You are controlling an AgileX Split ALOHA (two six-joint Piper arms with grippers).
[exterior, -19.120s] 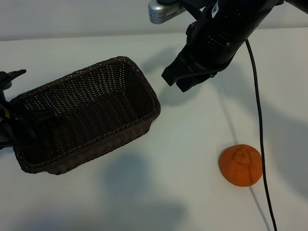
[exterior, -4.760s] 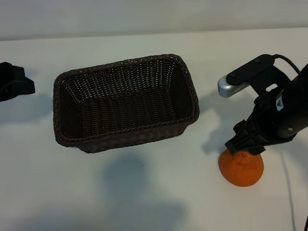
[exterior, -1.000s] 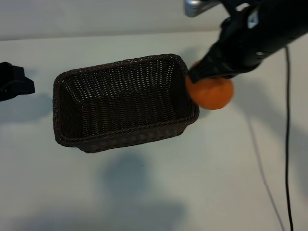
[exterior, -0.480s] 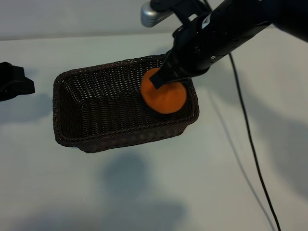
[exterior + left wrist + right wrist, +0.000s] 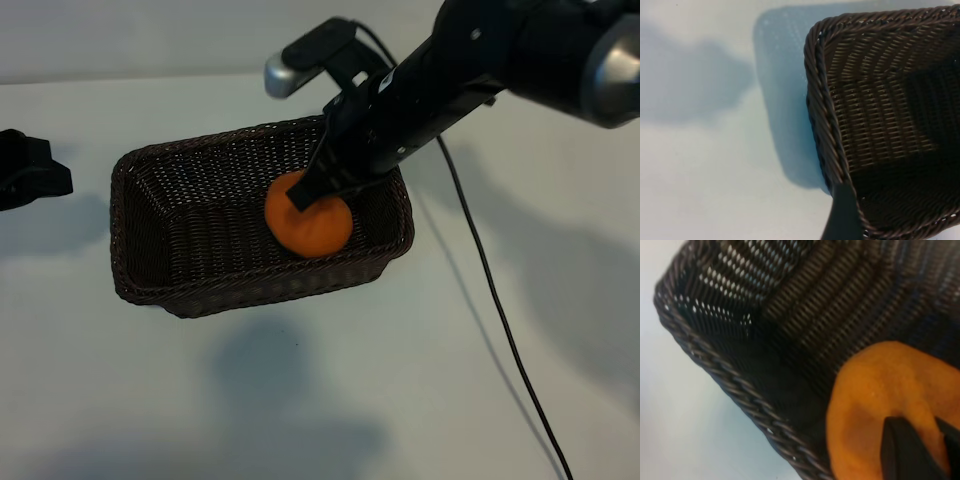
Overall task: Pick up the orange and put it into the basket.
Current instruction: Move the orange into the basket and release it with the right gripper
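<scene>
**Orange inside the basket, not yet let go**

The left gripper [image 5: 35, 175] sits parked beside the basket's [image 5: 150, 160] short end, fingers spread and empty. The basket's long axis runs from it toward the right gripper [image 5: 312, 195], which pinches the orange [image 5: 308, 222] directly beneath its fingertips, inside the basket's right half. Likely next: release straight down.

Exterior camera high, looking down; wrist cameras close; all share basket [image 5: 150, 180].
</scene>
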